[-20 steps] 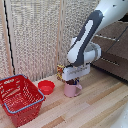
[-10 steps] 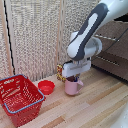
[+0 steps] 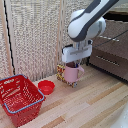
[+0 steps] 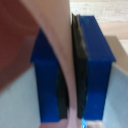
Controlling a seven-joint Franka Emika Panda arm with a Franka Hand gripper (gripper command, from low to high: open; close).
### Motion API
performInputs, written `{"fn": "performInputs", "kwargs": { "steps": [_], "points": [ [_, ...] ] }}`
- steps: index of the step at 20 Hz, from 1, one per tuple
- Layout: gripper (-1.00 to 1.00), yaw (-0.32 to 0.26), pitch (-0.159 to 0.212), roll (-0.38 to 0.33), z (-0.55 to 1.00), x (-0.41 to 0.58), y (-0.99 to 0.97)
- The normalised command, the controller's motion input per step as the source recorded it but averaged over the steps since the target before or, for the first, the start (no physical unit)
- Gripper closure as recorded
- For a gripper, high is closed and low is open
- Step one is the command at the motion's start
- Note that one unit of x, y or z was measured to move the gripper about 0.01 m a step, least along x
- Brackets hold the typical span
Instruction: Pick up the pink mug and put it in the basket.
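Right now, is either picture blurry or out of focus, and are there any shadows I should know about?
Exterior view: soft and low in detail, yet the pink mug, the basket and a faint shadow under the mug on the floor read clearly. Wrist view: heavily blurred, too close; the mug's pink wall between blue pads is smeared.

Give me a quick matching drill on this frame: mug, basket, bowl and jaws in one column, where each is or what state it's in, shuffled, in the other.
Things:
1. pink mug
2. basket
3. red bowl
4. gripper

Places or states:
A. on the wooden floor between the basket and the mug
B. jaws shut on the mug's rim
C. at the exterior view's lower left, nothing visible inside
D. under the arm, held at the rim; it has left the floor

Pairs: 1-D, 2-C, 3-A, 4-B
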Motion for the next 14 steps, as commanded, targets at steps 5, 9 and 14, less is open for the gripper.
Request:
{"fn": "performInputs", "kwargs": {
  "steps": [5,9,14],
  "points": [
    [1.00,0.046,0.101,0.000,0.62,0.419,0.64],
    [1.00,0.049,0.133,0.011,0.53,0.444,0.80],
    [1.00,0.035,0.105,0.013,0.50,0.397,0.83]
  ]
}}
